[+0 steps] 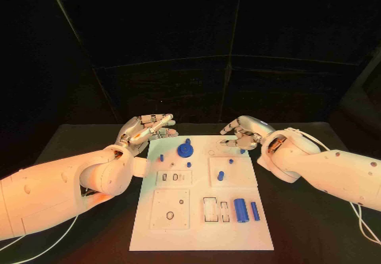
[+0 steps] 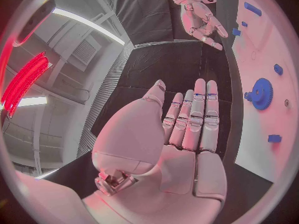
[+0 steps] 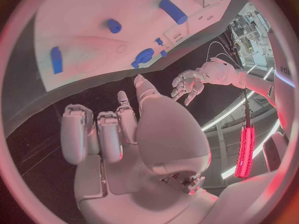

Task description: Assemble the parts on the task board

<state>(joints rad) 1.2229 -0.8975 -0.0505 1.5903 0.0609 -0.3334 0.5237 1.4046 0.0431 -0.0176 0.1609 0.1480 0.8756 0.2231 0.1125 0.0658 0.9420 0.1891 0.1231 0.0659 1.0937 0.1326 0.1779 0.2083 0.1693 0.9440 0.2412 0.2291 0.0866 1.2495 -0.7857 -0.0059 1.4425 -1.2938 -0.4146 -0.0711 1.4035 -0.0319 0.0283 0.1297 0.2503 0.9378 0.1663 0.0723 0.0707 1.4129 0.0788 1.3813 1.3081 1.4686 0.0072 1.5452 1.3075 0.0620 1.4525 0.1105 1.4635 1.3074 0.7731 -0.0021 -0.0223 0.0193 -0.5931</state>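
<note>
The white task board lies in the middle of the black table. A blue gear stands near its far edge, with small blue pegs around the middle, and a blue cylinder and a blue bar at the near right. My left hand hovers past the board's far left corner, fingers straight and empty. My right hand hangs over the far right corner, fingers curled closed, holding nothing. The left wrist view has the left hand, the gear and the right hand.
The board has recessed slots beside the cylinder and a plate with holes at the near left. The right wrist view shows my right hand, the gear, the cylinder and my left hand. Black table surrounds the board.
</note>
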